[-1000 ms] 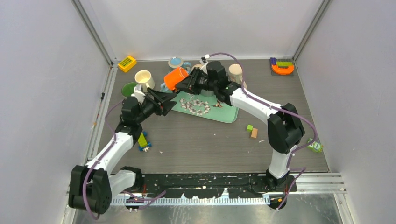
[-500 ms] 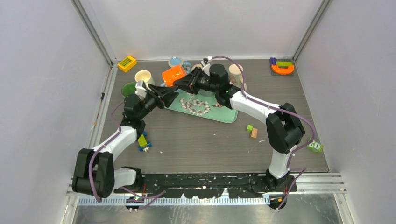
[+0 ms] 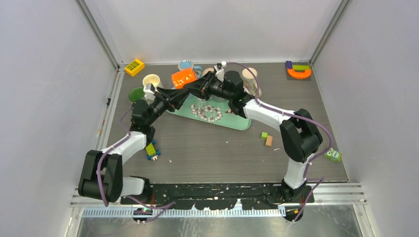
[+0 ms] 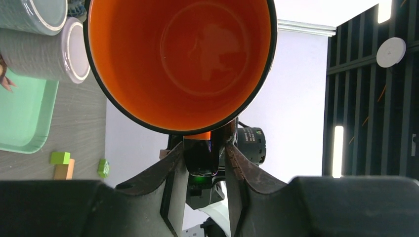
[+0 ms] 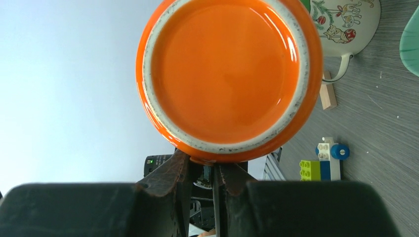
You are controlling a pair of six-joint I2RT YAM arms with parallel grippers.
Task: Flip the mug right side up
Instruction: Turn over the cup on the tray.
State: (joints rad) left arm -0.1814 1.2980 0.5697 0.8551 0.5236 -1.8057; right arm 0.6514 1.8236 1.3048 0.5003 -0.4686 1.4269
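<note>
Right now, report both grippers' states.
Left gripper: jaws astride the handle of the orange mug; grip cannot be told.
Right gripper: shut on the orange mug.

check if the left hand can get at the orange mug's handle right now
Probably yes, but it's tight: the orange mug hangs in the air, mouth toward the left hand, whose fingers flank the handle, where the right hand is shut.

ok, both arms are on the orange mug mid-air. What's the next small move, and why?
Probably close the left gripper firmly on the handle. The orange mug hangs on its side, the right gripper shut on that handle from the base side; the left's fingers straddle it from the mouth side, firm contact unclear. Secure that before the right lets go.
</note>
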